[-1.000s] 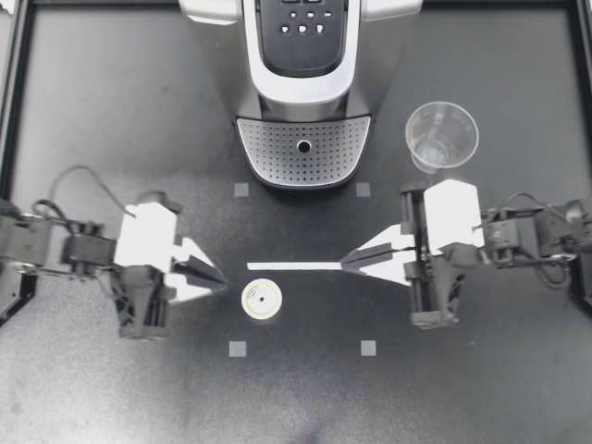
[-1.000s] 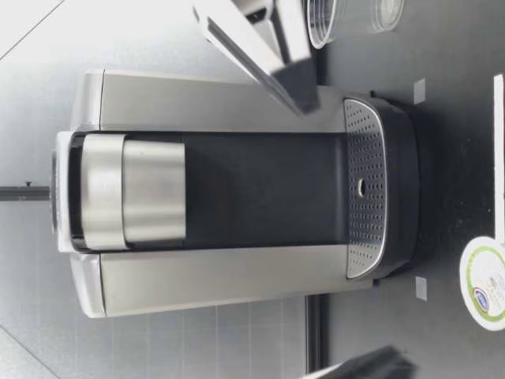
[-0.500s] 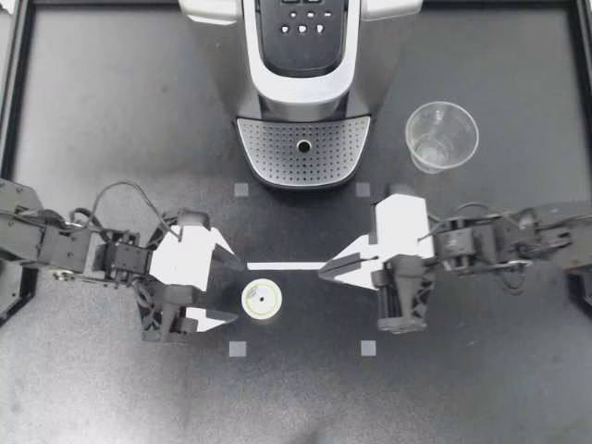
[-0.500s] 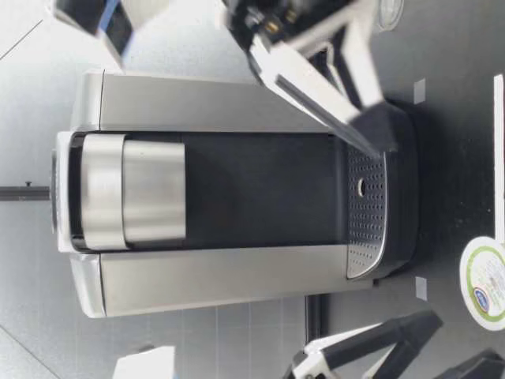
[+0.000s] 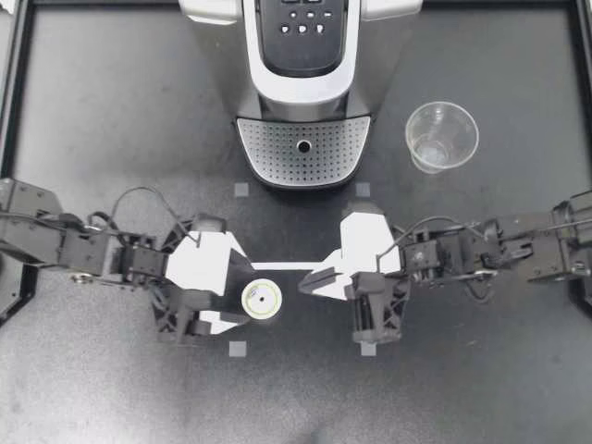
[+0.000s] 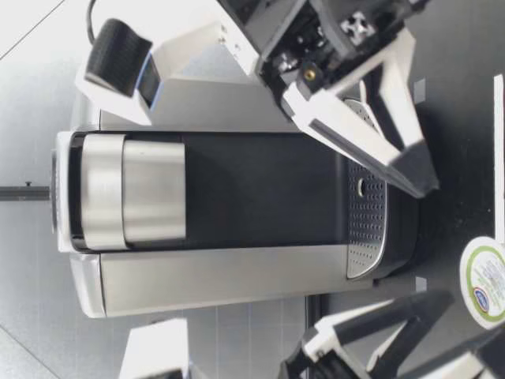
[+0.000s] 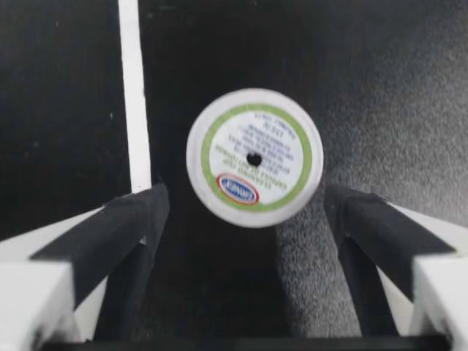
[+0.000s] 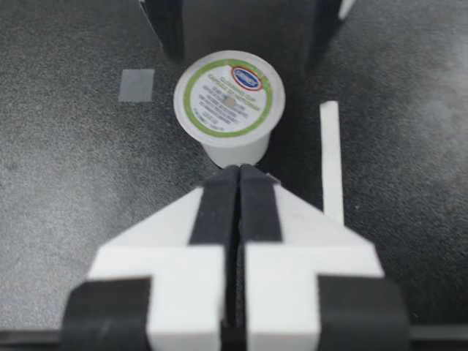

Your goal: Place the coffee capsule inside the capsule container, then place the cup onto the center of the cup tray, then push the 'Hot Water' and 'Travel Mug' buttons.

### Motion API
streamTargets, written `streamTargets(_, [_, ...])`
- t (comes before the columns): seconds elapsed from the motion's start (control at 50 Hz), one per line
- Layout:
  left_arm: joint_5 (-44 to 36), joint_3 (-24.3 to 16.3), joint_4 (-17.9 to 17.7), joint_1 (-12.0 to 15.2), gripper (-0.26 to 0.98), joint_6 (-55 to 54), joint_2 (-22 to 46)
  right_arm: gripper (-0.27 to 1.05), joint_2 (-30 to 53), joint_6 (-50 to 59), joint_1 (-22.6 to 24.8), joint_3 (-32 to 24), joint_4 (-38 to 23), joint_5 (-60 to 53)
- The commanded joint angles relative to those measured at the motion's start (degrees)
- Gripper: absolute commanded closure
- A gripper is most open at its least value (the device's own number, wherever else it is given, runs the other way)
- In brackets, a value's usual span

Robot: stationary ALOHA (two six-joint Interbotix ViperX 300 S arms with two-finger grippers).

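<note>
You are working over a dark table (image 5: 111, 139). The coffee machine (image 5: 303, 83) stands at the middle of its far edge. Its button panel (image 5: 303, 23) faces up, and its perforated cup tray (image 5: 277, 157) juts toward the near side.

Your two arms come in from either side and meet in front of the machine. Your left gripper (image 5: 242, 296) has its fingers spread wide, and the coffee capsule (image 5: 262, 299) sits at the mouth between the fingertips. The left wrist view shows dark table between each fingertip and the capsule's rim, so the fingers are not touching it. Your right gripper (image 5: 303, 285) has its fingers pressed flat together. Its tip points left at the capsule and stops just short of it (the top view shows a thin strip of table between them; the right wrist view is too foreshortened to tell).

The clear plastic cup (image 5: 441, 136) stands upright to the right of the cup tray, well apart from both grippers. The capsule sits lid up on the table, nearer than the tray and slightly left of its middle, just on the near side of the white tape line (image 5: 287, 266). Small grey tape squares mark the corners of a rectangle around this spot. The near right one (image 5: 368, 349) is partly under your right arm.
</note>
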Motion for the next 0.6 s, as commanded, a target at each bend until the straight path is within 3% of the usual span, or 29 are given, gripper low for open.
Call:
streamTargets(0.0, [-0.44, -1.67, 0.09, -0.26, -0.05, 0.09, -0.09, 0.70, -0.18, -0.09, 0.70, -1.49, 0.00, -0.18])
streamTargets(0.58, [-0.09, -3.25, 0.09, -1.23, -0.04, 0.09, 2.11, 0.70, 3.52, -0.26, 1.14, -4.66, -0.09, -0.18])
